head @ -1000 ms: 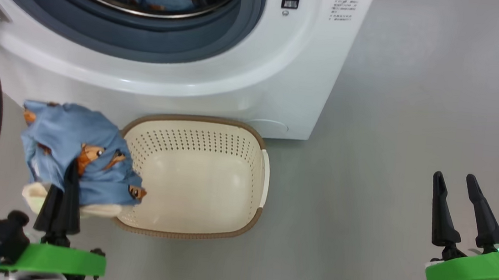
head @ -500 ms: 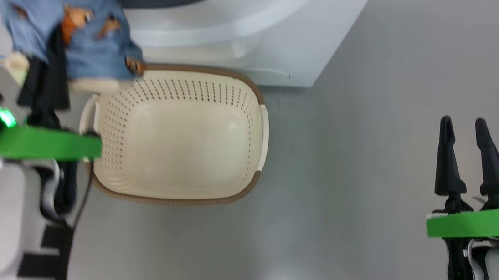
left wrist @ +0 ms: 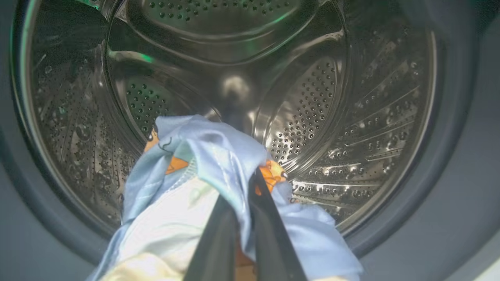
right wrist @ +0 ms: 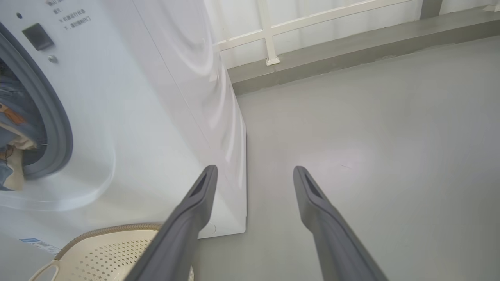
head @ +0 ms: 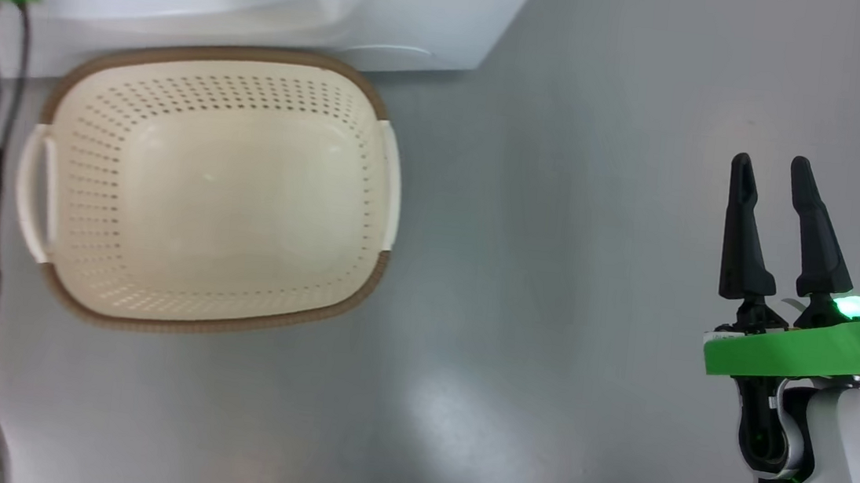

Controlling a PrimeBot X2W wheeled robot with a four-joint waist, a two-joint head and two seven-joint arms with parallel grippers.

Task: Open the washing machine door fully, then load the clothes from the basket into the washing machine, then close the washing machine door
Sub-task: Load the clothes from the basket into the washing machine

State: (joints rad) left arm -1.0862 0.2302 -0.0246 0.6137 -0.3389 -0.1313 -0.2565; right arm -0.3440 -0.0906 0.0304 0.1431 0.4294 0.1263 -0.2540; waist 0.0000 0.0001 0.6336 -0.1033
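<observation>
- At the mouth of the washing machine point(left wrist: 351, 117), left tool point(left wrist: 242, 191) clamps the clothes point(left wrist: 203, 156): soft, light, limp; bunched folds give best hold.
- Over the floor point(head: 552, 285), right tool point(head: 771, 160) stands parted, idle; basket point(head: 219, 55) holds nothing.

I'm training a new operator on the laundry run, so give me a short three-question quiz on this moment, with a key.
1. True or false: the basket is empty.
2. What is the left gripper shut on? A) a basket handle B) a blue cloth C) the door
3. Fill in: the right gripper has its jaws ____.
Key: 1 true. 2 B, held at the mouth of the drum. 3 open.
</observation>
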